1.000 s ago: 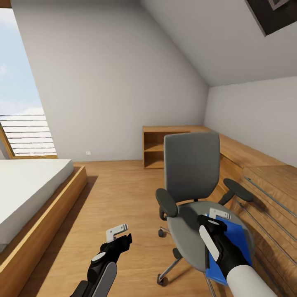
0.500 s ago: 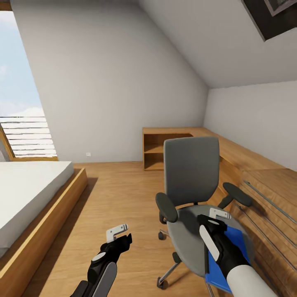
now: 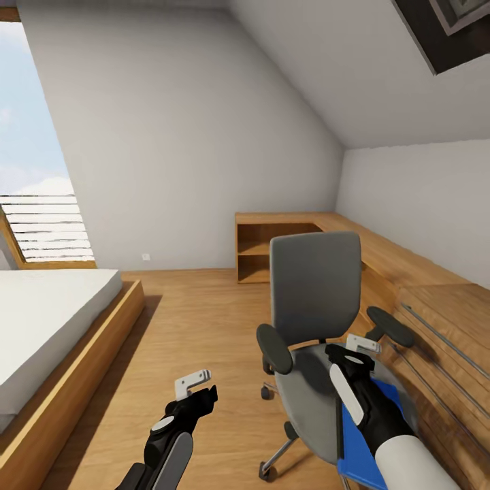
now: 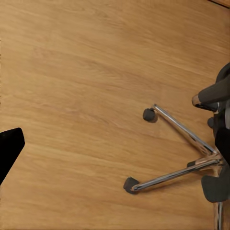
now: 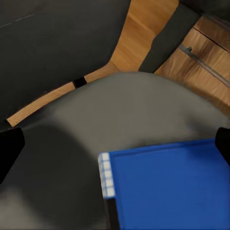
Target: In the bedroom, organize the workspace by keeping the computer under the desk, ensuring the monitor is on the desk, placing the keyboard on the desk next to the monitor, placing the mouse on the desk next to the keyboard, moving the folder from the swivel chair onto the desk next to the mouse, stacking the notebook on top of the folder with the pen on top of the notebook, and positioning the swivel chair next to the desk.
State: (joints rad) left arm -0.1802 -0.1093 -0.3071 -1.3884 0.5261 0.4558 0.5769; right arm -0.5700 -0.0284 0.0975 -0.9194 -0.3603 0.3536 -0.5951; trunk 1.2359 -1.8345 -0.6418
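The folder [image 3: 364, 446] is lying flat on the grey seat of the swivel chair [image 3: 314, 292]. The right gripper [image 3: 362, 344] is hovering above the seat with its fingers spread wide and holding nothing. The left gripper [image 3: 194, 383] is hanging over the wooden floor [image 3: 197, 327]; I cannot tell its opening.

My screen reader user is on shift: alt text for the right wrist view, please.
A bright blue folder with a black spine lies on the grey seat of the swivel chair, close below the camera. Beyond the seat are a black armrest and the wooden floor.
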